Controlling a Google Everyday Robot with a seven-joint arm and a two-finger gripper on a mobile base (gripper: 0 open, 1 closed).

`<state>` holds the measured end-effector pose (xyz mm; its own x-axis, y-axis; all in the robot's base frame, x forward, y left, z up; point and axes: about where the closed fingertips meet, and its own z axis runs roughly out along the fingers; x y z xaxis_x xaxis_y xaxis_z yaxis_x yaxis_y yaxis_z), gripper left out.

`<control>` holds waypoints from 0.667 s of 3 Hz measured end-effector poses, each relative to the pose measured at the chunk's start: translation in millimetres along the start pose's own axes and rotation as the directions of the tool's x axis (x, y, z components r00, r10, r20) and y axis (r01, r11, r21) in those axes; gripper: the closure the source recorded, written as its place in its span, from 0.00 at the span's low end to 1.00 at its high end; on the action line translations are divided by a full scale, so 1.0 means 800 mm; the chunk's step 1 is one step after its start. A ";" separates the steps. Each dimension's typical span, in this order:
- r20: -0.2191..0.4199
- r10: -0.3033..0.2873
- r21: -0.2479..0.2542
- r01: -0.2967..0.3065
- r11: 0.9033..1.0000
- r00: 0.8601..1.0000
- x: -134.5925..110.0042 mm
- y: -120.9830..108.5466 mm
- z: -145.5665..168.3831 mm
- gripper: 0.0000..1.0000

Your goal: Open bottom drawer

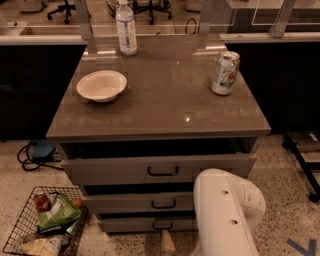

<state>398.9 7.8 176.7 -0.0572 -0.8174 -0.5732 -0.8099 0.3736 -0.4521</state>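
Nearest to you, arm: a fat white link [226,215] fills the lower right corner and covers the right ends of the two lower drawer fronts.
Gripper: your gripper [167,243] shows only as a tan piece at the bottom edge, just under the lowest handle. It is open, but you cannot tell whether it touches anything.
Bottom drawer: the bottom drawer [127,223] is the lowest and narrowest grey front, close to the floor. Its small black bar handle [162,226] sits at its centre, directly above the gripper.
Basket: a wire basket [22,220] stands on the speckled floor left of the cabinet and holds a green packet [57,212] and other snacks.
Middle drawer: the mid-sized front [125,202] carries its own black handle — a dark gap runs above it.
Top drawer: the widest front [110,171] lies under a deep dark gap below the countertop.
Countertop: the grey-brown top [170,100] is glossy with small glints of light.
Bowl: a pale bowl [101,85] sits on the left side, upright.
Can: a drink can [225,73] stands near the right edge, well apart from the bowl.
Bottle: a clear bottle [126,27] stands at the far edge — behind the bowl.
Beyond: office chair bases [65,10] on the far floor.
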 end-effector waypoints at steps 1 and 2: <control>-0.001 0.003 0.009 -0.003 1.000 1.000 0.003 -0.004 0.018 0.00; -0.003 0.015 0.027 -0.015 1.000 1.000 0.006 -0.011 0.027 0.00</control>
<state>418.5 9.9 162.7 -0.0716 -0.8131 -0.5777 -0.7931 0.3976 -0.4614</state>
